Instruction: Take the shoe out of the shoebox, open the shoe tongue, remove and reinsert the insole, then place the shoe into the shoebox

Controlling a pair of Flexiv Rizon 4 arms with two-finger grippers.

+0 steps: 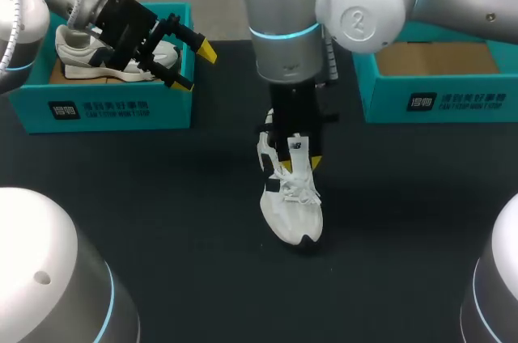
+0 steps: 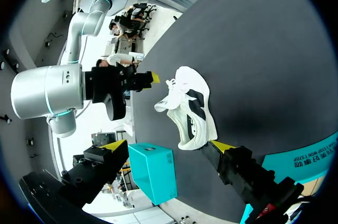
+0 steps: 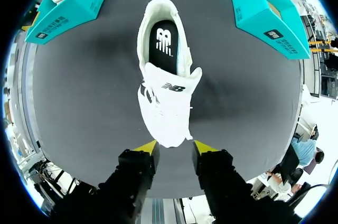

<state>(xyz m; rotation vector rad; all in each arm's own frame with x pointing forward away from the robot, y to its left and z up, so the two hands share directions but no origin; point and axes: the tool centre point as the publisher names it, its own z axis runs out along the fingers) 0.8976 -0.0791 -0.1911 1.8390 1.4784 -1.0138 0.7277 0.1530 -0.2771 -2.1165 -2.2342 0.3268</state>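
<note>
Head view: a white mesh lace-up shoe [image 1: 293,197] lies on the matte black tabletop [image 1: 162,197]. The left arm's jaws gape above a teal cardboard shoebox [image 1: 113,108]. Right wrist view: the right arm's jaws stand apart and empty, with the shoe just ahead.

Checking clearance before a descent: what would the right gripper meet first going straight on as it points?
Probably the white shoe, whose near end lies just ahead of the right gripper, in line with its open jaws; depth is unclear.
</note>
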